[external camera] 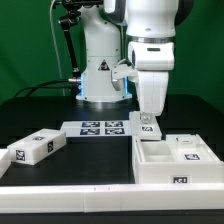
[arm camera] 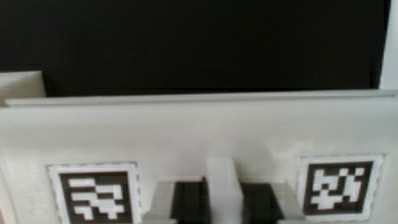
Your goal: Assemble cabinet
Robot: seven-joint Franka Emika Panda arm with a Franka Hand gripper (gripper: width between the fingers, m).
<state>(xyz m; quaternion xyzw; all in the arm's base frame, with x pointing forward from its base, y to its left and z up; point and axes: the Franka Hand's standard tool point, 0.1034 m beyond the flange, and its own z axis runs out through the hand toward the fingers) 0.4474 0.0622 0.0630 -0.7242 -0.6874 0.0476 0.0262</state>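
Jaws of the gripper [external camera: 148, 116] stand narrowly apart with a white strip [arm camera: 215, 195] between the dark fingers [arm camera: 187, 202]; whether they pinch it cannot be told. They sit at a separate door panel at the far end of the cabinet [external camera: 175, 165], which lies toward the exterior view's right, with a loose white block [external camera: 35, 148] well apart toward that view's left. Doing this step well likely means keeping that panel level and lined up with the cabinet as it slides in.

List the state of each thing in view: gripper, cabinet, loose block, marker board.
cabinet: on the table, open side up
gripper: low at a separate door panel by the cabinet's far end, fingers astride a white ridge; grip cannot be told
loose block: lying apart, untouched
marker board: flat on the table
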